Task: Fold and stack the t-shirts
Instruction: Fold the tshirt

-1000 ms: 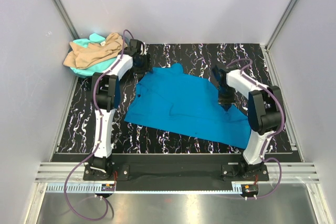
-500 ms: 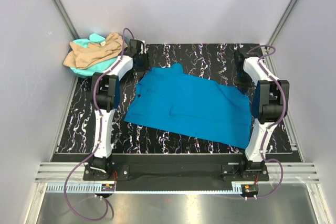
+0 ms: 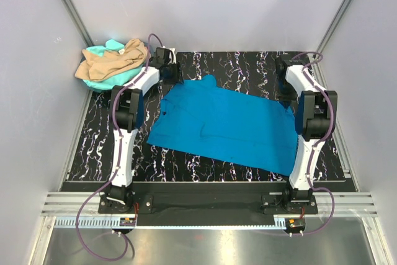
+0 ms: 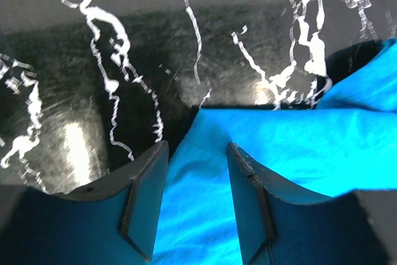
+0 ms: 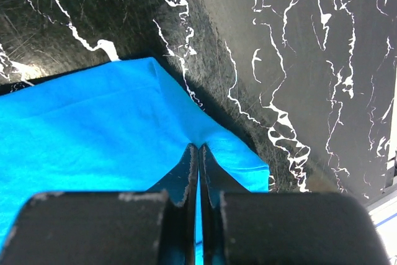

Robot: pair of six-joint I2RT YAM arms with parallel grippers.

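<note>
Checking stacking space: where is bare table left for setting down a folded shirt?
Free: the far strip of table behind the blue shirt, and the near-left patch between the shirt and the table's left edge, though the left arm crosses it. Crowded: the far-left corner with the shirt pile.

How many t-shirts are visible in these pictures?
3: the blue t-shirt spread in the middle, the tan t-shirt crumpled on the mint t-shirt at the far-left corner. Others may hide beneath.

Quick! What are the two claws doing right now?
Left claw: open, straddling the blue t-shirt edge.
Right claw: closed, pinching the blue t-shirt.
</note>
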